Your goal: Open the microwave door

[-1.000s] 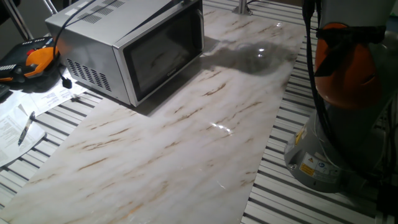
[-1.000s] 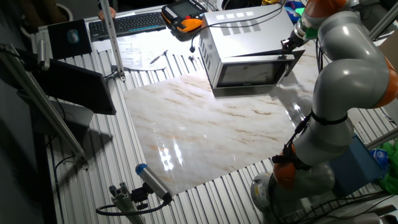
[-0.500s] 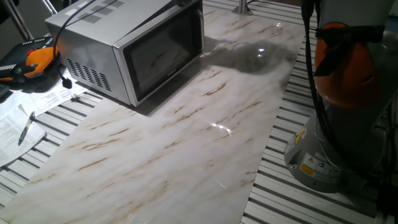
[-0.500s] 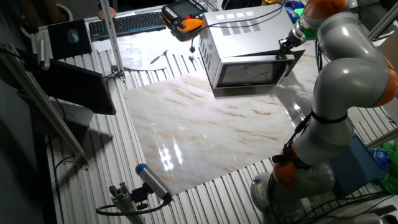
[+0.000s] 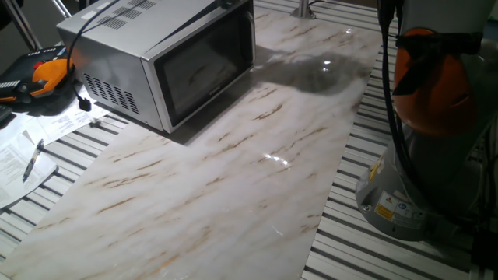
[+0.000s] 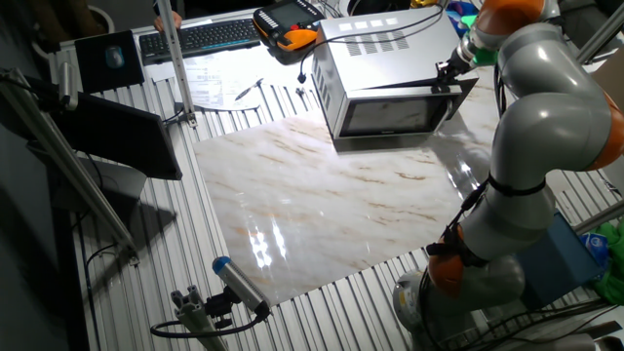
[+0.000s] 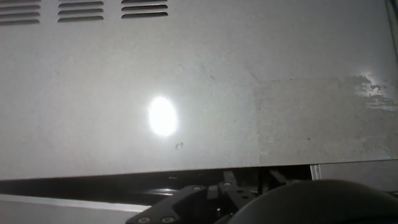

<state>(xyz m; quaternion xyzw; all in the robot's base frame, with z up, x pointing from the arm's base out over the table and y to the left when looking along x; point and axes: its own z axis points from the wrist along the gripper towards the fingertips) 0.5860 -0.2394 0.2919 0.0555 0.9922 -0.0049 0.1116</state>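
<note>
The microwave point(image 5: 117, 43) stands at the back of the marble board, also in the other fixed view point(image 6: 385, 44). The microwave door point(image 5: 206, 66) faces the board. In the other fixed view the door point(image 6: 395, 115) looks a little ajar at its right end. My gripper point(image 6: 448, 73) is at the door's top right corner, small and dark; I cannot tell if it is open or shut. The hand view shows the microwave's grey top point(image 7: 199, 81) with vent slots, a dark gap below it, and dark gripper parts point(image 7: 249, 199) at the bottom.
An orange teach pendant point(image 5: 47, 74) lies left of the microwave, with papers and a pen point(image 5: 35, 155) in front of it. A keyboard point(image 6: 200, 37) and a dark screen point(image 6: 117, 136) stand at the far side. My arm's base point(image 5: 420, 155) stands beside the marble board point(image 5: 233, 179).
The hand has shifted very slightly left at the door's top corner. The door and microwave look the same.
</note>
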